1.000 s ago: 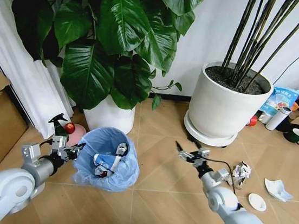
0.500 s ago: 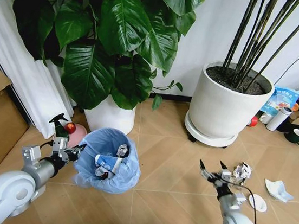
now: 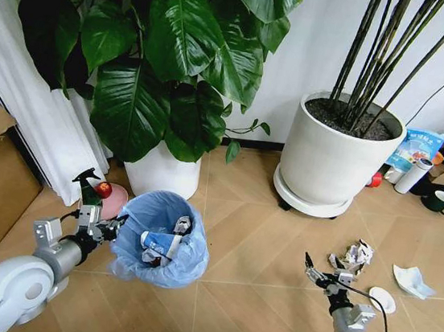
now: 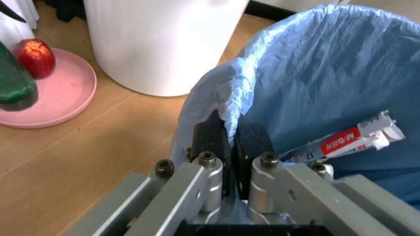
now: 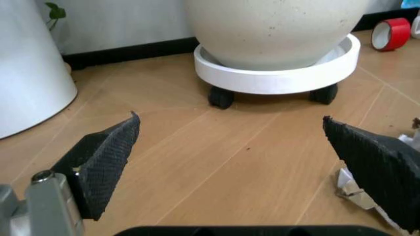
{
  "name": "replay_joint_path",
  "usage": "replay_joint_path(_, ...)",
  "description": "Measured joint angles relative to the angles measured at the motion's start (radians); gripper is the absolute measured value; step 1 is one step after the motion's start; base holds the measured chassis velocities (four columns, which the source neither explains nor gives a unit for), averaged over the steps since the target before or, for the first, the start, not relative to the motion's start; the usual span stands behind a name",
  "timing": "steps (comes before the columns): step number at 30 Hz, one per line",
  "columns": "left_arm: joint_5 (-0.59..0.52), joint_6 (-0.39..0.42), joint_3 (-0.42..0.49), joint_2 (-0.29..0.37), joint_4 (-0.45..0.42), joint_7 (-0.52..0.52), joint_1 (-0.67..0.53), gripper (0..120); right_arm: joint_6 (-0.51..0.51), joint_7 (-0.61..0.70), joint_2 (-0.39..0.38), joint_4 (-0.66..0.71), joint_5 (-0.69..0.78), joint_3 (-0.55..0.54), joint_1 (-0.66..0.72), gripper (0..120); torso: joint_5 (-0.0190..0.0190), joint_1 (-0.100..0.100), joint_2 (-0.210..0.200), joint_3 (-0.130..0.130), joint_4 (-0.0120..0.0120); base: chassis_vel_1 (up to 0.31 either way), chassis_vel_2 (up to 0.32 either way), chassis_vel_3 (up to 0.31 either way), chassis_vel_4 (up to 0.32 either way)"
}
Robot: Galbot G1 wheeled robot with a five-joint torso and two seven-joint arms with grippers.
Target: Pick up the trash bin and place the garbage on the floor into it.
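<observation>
Left gripper (image 4: 231, 147): in the lower left of the head view, jaws pinched tight on the blue-bagged rim of the trash bin (image 3: 163, 240); the left wrist view shows both black pads clamped on the liner edge.
Trash bin: lower centre-left of the head view, in front of the small white plant pot (image 3: 163, 170); a toothpaste tube (image 4: 345, 141) and other scraps already lie inside.
Right gripper (image 3: 323, 270): lower right of the head view, low over the floor (image 3: 253, 243), jaws spread wide; the right wrist view shows its two dark fingers (image 5: 105, 160) far apart.
Crumpled paper wad (image 3: 357, 253): just beside the right gripper, to its upper right in the head view; it peeks past the fingertip at the right edge of the right wrist view.
Other garbage: a torn white packet (image 3: 412, 281) and a white disc (image 3: 381, 298) lie further to the right.
Step in hand: judged to be lining up the open gripper on the wad.
Doing it well: the wad sits off to one side of the jaws, so the gripper probably needs shifting to centre it between the fingers before closing; the fingertips should reach close to the planks so the loose paper is not pushed away, and the bin should be kept level meanwhile.
Risk: the big white pot on castors (image 3: 332, 159) stands behind, well apart.
</observation>
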Motion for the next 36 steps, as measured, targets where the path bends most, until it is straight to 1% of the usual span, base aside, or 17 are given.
replay_joint_path(8,0.0,0.0,-0.006,0.0,-0.003,-0.001,0.008,0,0.001,-0.001,0.02,-0.004,0.005,-0.01,0.004,100,0.0,0.0,0.0,0.0,0.0001,0.0,0.0,0.0,0.0)
replay_joint_path(19,0.0,0.0,-0.006,0.0,0.0,-0.002,0.004,0,0.007,-0.008,0.019,-0.007,0.015,-0.011,0.007,100,0.0,0.0,0.0,0.0,0.0,0.0,0.0,0.0,0.0)
replay_joint_path(27,0.0,0.0,0.006,-0.001,0.008,-0.003,-0.001,0,0.01,-0.015,0.025,-0.008,0.02,-0.014,0.008,100,0.0,0.0,0.0,0.0,0.0,-0.078,-0.038,0.068,0.038)
replay_joint_path(36,-0.004,0.0,-0.001,0.003,0.004,-0.003,-0.002,0,0.01,-0.014,0.014,-0.008,0.029,-0.021,0.018,100,0.0001,0.0,0.0,0.0,0.0,-0.072,-0.033,0.083,0.026)
